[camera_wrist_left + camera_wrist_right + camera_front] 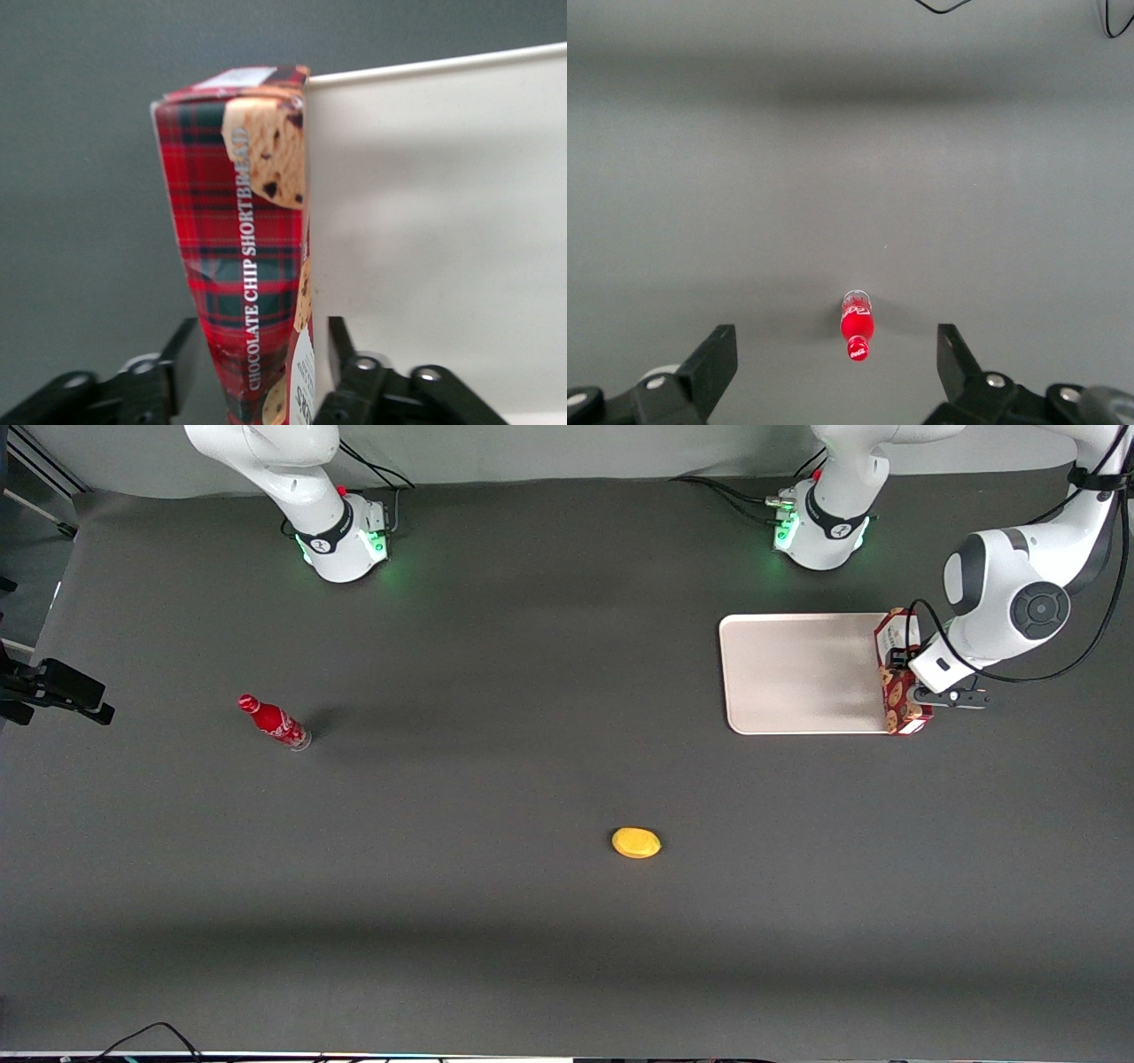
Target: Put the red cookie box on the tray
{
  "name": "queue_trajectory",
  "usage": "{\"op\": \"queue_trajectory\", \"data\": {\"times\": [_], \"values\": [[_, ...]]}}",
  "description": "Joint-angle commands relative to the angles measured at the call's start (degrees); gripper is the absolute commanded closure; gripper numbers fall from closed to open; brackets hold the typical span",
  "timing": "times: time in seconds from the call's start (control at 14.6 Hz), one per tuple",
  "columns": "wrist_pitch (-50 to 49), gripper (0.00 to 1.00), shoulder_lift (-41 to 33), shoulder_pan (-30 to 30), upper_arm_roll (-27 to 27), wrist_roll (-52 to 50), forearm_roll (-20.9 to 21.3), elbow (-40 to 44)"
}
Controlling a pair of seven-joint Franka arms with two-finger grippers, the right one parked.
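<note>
A: We've got the red cookie box (900, 673) at the tray's (797, 673) edge, right side of the front frame.

B: Yes, hand (257, 376) open around its narrow end; light, crushable carton, we judge.

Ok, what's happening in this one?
The left arm's pincer has its fingers on either side of the red cookie box, which sits along the edge of the tray at the working arm's end of the table. The box is not yet clearly on the tray. A red soda bottle and a yellow object lie untouched elsewhere on the table.
</note>
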Motion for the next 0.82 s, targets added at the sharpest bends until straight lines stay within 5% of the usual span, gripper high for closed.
{"op": "queue_trajectory", "data": {"times": [0.0,0.34,0.75], "values": [[-3.5,0.0,-1.5,-0.2,0.3,0.8,1.0,4.1],[-20.6,0.0,-1.6,-0.9,-0.8,0.2,-0.3,21.9],[-35.9,0.0,1.6,-0.9,-5.2,-1.7,-9.3,45.2]]}}
